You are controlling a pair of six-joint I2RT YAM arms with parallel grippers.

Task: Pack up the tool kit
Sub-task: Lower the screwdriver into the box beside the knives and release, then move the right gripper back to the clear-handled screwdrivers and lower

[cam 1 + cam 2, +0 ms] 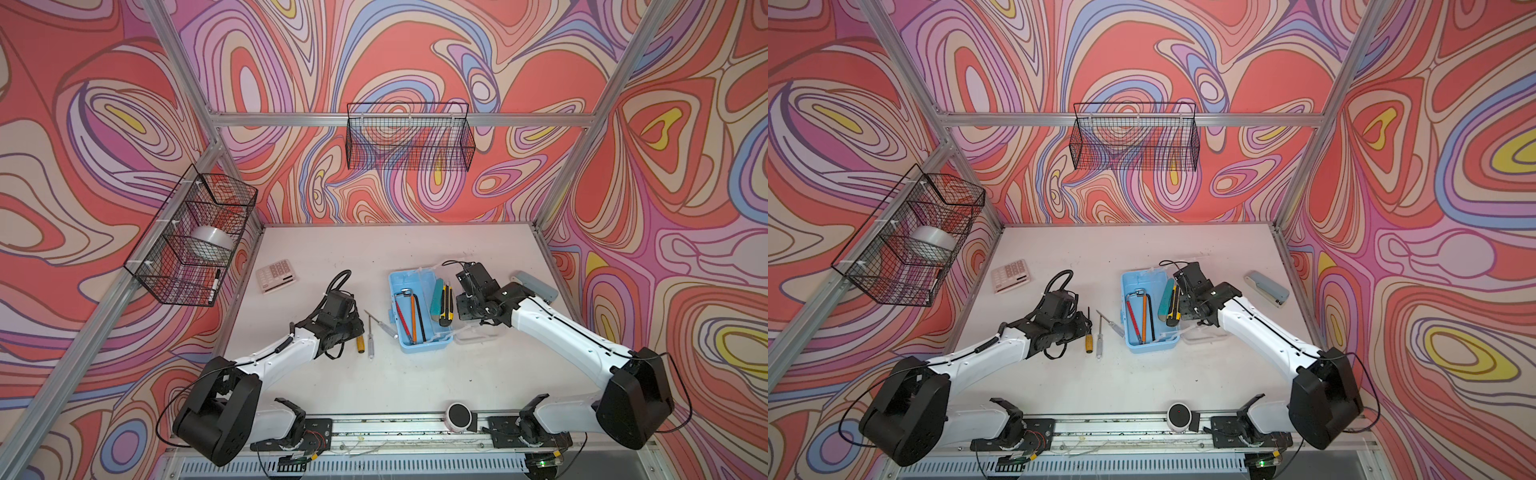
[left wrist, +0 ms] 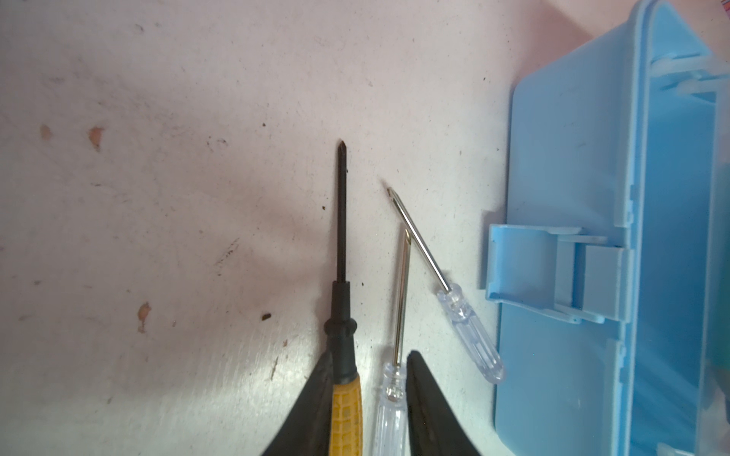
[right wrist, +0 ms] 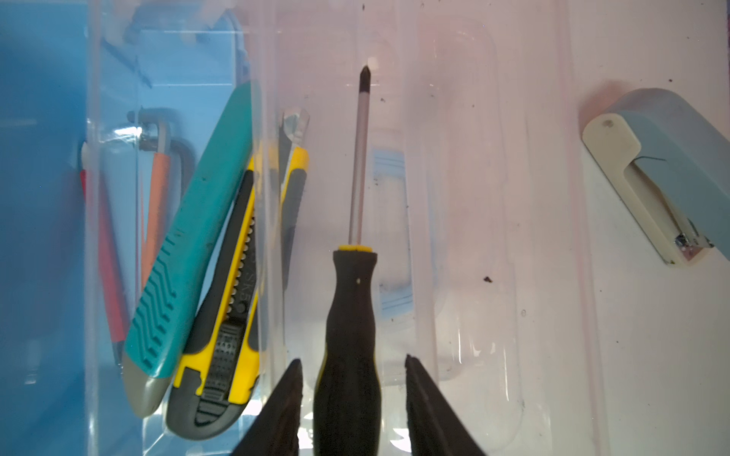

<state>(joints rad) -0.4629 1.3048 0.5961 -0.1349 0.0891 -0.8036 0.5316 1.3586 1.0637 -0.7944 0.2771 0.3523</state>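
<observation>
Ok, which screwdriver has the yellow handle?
The black-shafted screwdriver at the left gripper. Its two neighbours have clear handles; the fourth screwdriver has a black one.

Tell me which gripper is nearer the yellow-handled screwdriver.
Left. The left gripper straddles the yellow-handled screwdriver, with a clear-handled screwdriver alongside. The right gripper is beyond the blue case, over its clear lid, jaws open around a black-handled screwdriver.

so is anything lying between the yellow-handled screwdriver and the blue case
Yes. On the table, one clear-handled screwdriver lies right beside the yellow-handled screwdriver, both between the left gripper's fingers, and a second clear-handled screwdriver lies nearer the blue case, by its latch. The case's top is open.
</observation>
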